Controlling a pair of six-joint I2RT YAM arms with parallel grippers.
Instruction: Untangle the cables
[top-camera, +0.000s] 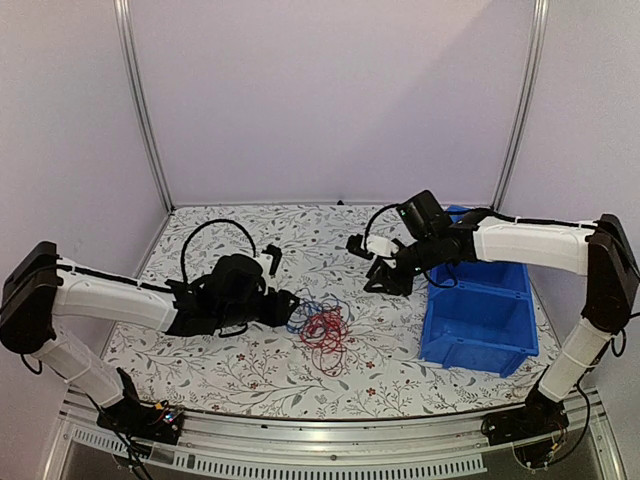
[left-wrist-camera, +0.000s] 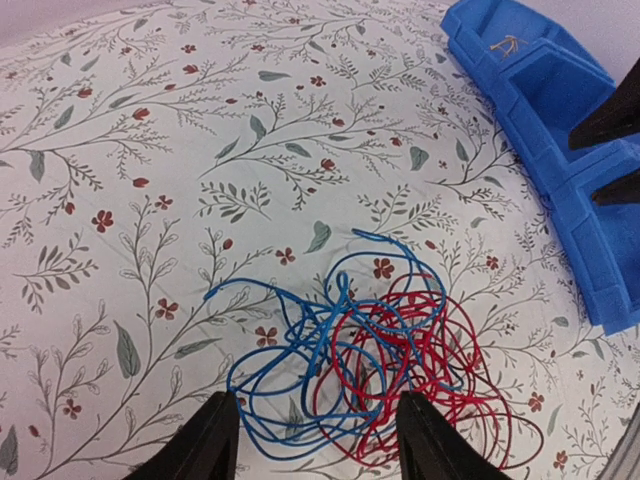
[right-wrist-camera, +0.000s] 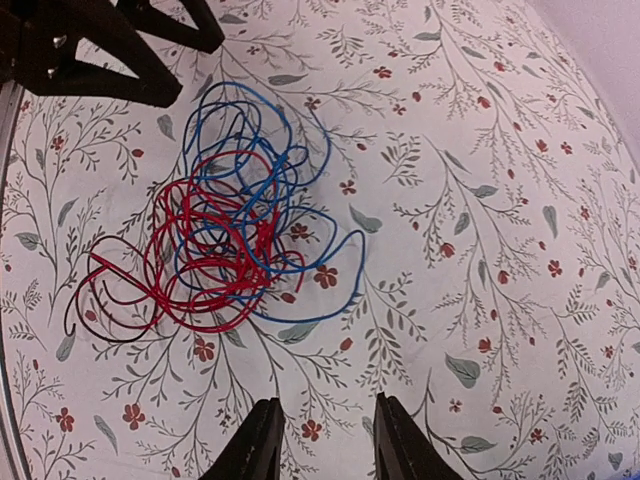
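Cables (top-camera: 322, 330) lie on the bench (top-camera: 250, 370) as one loose clump, roughly central, between the two arms and well apart from the blue bin (top-camera: 480, 325) at the right. In the wrist views the blue strands (left-wrist-camera: 290, 400) and red strands (left-wrist-camera: 440, 390) are still looped through each other. Blue sits more to the left arm's side and red to the other, but they overlap heavily in the middle. One dark strand end trails off the red side. No strand lies fully separate on the bench, and I cannot tell whether the bin holds any. Left hand (top-camera: 288, 308) is low at the clump's left edge, fingers part open, the near loops lying between them but not pinched. Right hand (top-camera: 385, 280) sits near the bin, away from the clump, fingers parted with only bare bench showing between them, so it holds nothing. Judgement: separation is not visibly started or is at most very early. Essentially all of it remains: take one colour, draw it clear of the other, and lay the strands apart. The crossing in the middle looks dense, and a pull may drag the whole clump along.
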